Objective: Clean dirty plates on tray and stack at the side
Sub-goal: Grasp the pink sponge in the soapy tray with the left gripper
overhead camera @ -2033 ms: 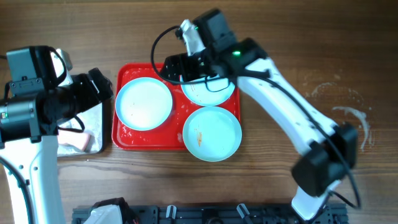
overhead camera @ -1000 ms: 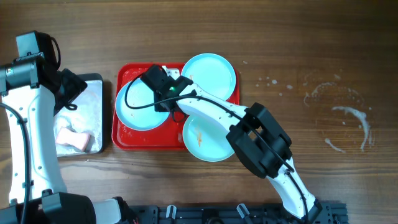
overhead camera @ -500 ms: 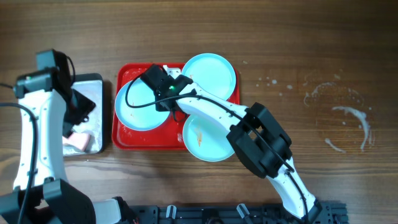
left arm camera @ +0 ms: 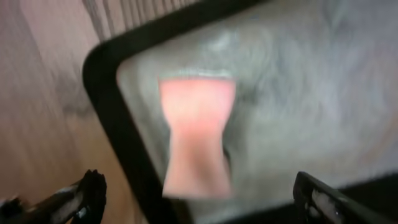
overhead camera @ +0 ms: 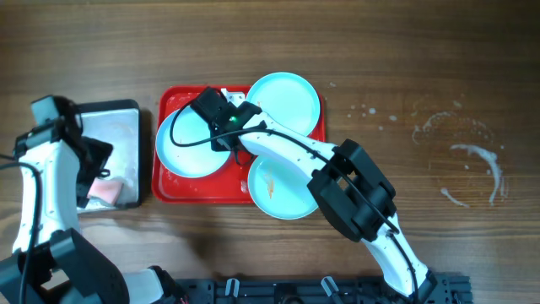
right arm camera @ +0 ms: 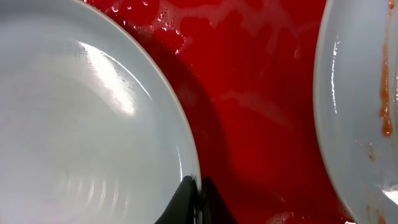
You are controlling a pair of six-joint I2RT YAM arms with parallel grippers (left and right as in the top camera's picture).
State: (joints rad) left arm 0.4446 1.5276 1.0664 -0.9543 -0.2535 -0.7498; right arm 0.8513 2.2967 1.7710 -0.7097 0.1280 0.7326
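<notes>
Early going here. All three plates sit on the red tray [overhead camera: 164, 187], and nothing is stacked at the side yet. The left plate [overhead camera: 190, 148] fills the tray's left half, the top plate [overhead camera: 284, 100] sits at its upper right, and the lower plate [overhead camera: 291, 194] hangs over the tray's bottom edge onto the desk [overhead camera: 422, 67].

The lower plate carries an orange smear [overhead camera: 270, 186], so by my read the wiping and the whole stack are yet to come.

The left gripper [left arm camera: 202, 199] is spread wide and holds nothing. It hovers over the pink sponge [left arm camera: 198, 137] in the metal tray [left arm camera: 118, 143] at far left.

The right gripper [right arm camera: 194, 196] is closed tight, fingertips together right at the left plate's rim. Whether that rim is actually pinched, I cannot tell.

The overhead gives the layout, but the right arm covers that contact point. Only the right wrist view shows it, along with water beads on the red floor and a glossy left plate with no stain in sight. The left wrist view, though blurred, shows the open jaws either side of the sponge — from above that is just a dark lump.
</notes>
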